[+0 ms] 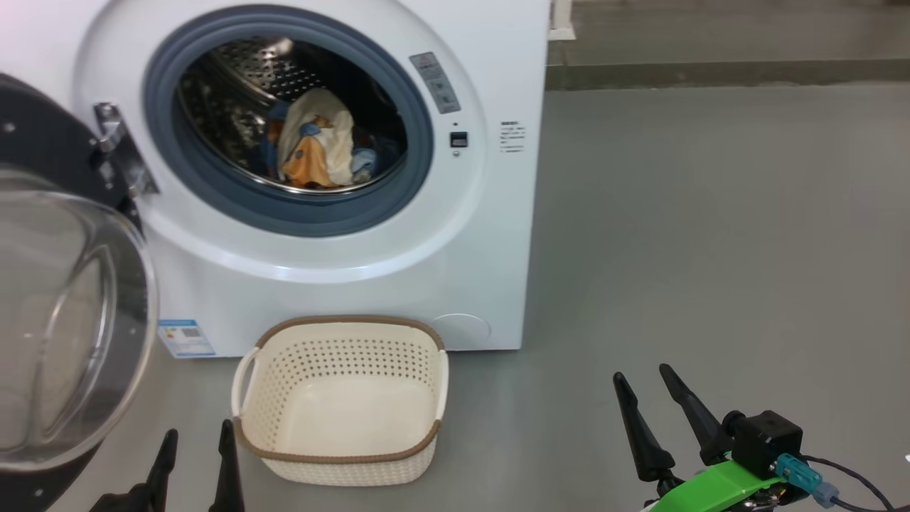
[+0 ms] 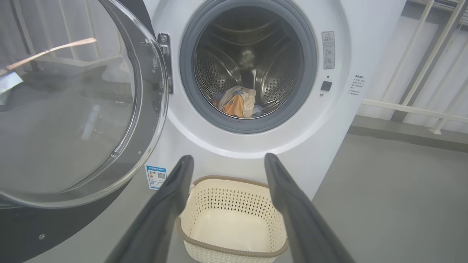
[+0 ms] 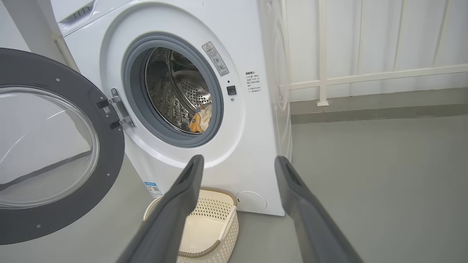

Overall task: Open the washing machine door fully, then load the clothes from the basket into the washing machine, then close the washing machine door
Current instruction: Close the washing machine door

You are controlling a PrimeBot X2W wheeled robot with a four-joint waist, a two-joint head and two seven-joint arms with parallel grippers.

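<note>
The washing machine (image 1: 455, 235) mouth gapes free; door (image 1: 50, 149) swung left, basket (image 1: 341, 459) below.

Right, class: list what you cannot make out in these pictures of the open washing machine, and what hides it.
- Head view: the washing machine door is cut off by the left edge.
- Head view: the left end effector is cut off by the bottom edge.
- Right wrist view: the clothes are largely hidden by the grey rubber ring.
- Head view: print on the blue label is too small to read.
</note>
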